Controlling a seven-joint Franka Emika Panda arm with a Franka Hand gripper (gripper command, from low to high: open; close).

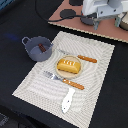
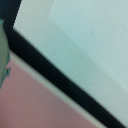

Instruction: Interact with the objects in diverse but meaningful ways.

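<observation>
Bread loaf [image 1: 69, 65] on plate [image 1: 60, 71], one pot [image 1: 38, 49], one fork [image 1: 63, 80].

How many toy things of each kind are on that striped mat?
Pots: 1, the grey-blue pot, with a brown sausage inside
Plates: 1
Bread loaves: 1
Cutlery pieces: 2, fork, another orange-handled piece
Toy fish: 1
Total: 7

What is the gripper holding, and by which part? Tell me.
It is holding nothing. The arm sits at the exterior view's top right, fingers open; the wrist view shows only the mat, no fingers or object.
</observation>
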